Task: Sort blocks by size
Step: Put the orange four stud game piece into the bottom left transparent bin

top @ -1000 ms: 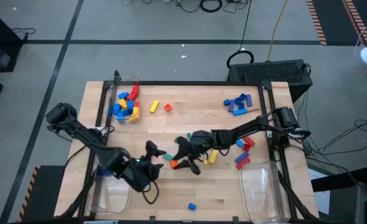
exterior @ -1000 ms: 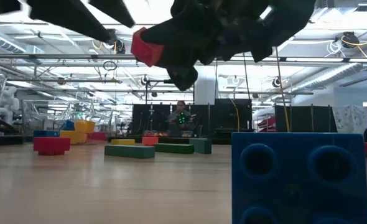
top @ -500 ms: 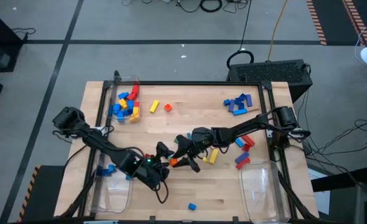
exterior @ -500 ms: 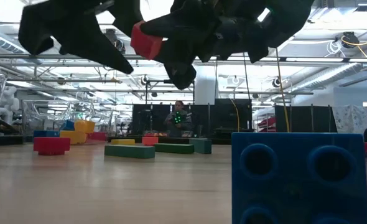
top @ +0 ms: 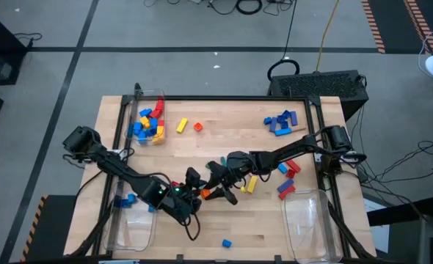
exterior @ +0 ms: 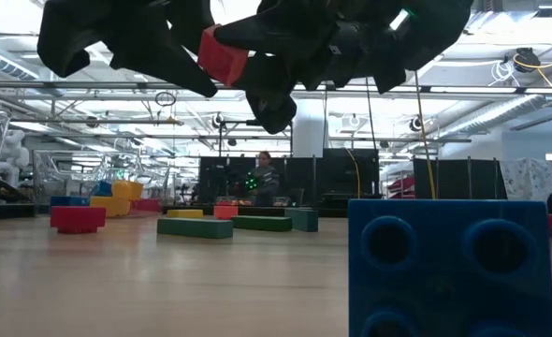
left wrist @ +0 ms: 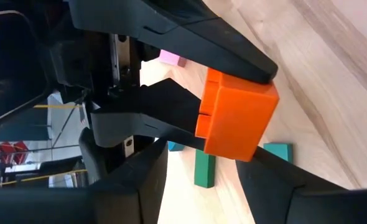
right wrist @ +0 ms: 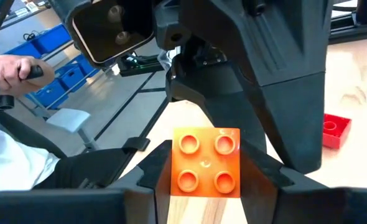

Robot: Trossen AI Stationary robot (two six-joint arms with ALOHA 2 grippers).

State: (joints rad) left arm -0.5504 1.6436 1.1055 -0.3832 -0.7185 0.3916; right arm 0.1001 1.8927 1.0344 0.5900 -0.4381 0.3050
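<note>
The left gripper (top: pixel 195 185) is facing the orange block (top: pixel 206 193) mid-table with jaws apart, while the right gripper (right wrist: pixel 206 182) is clamping it (four studs are showing only in the right wrist view).

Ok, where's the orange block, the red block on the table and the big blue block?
orange block (right wrist: pixel 207 162): right wrist view, studded top.
red block (exterior: pixel 78 218): low view, front side.
blue block (exterior: pixel 449 267): low view, front face.
</note>
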